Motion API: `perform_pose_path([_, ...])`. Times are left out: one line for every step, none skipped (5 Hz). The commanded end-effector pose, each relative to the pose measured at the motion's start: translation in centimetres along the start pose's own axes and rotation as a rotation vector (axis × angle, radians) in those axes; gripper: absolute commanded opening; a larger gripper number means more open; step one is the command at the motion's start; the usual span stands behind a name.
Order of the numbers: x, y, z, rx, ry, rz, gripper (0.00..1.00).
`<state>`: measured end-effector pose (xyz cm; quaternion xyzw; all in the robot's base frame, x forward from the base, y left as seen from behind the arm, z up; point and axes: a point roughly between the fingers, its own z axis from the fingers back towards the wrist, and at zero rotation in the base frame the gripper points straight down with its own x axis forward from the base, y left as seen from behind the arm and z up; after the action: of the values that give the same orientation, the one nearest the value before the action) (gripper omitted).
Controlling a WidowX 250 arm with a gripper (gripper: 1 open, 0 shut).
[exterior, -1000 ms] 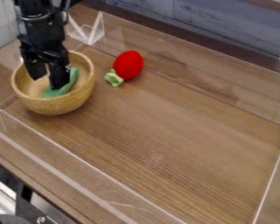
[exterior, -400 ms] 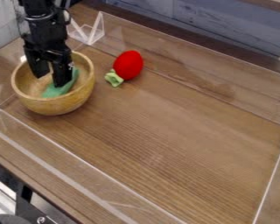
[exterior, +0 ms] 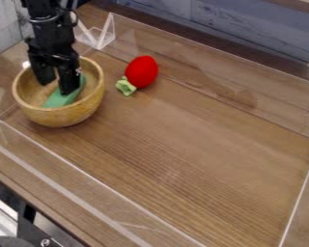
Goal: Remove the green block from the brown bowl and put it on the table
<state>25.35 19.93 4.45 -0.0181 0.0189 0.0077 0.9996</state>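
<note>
Nearest the viewer, the bench is bare dark wood grain with long plank lines, bounded by clear plastic walls along its front and sides. That broad open stretch is where the green block has to end up, and there is plenty of room for it.

Farther back on the left sits the brown bowl, round with a thick rim and a pale inside. The green block lies inside it, slanted across it, and it is the only thing visible in the bowl. The claw points straight down into the bowl with its dark fingers one on each side of the block, gripping nothing yet. Whether the fingertips already touch the block cannot be told from this view.

The step in hand appears to be the grasp. To do it well, the claw should sink low enough that the pads bracket the block's narrow sides rather than its top edge, then close squarely, since a tilted flat piece may pivot or slip against the curved wall. The lift should go straight up and clear the rim before any sideways travel, so the bowl is not dragged along.

Just beside the bowl, to its right and slightly farther back, lies a red strawberry toy with a small green stem, on the bench and outside the bowl.
</note>
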Motion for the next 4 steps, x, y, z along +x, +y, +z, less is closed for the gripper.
perform_pose_path([0.58, 1.09, 1.10, 0.022, -0.034, 0.009, 1.00])
perform_pose_path([0.77, 1.38, 0.90, 0.016, -0.032, 0.012, 1.00])
perform_pose_path([0.98, 1.58, 0.90, 0.010, -0.033, 0.016, 1.00])
perform_pose_path([1.16, 1.86, 0.82, 0.006, -0.033, 0.023, 1.00])
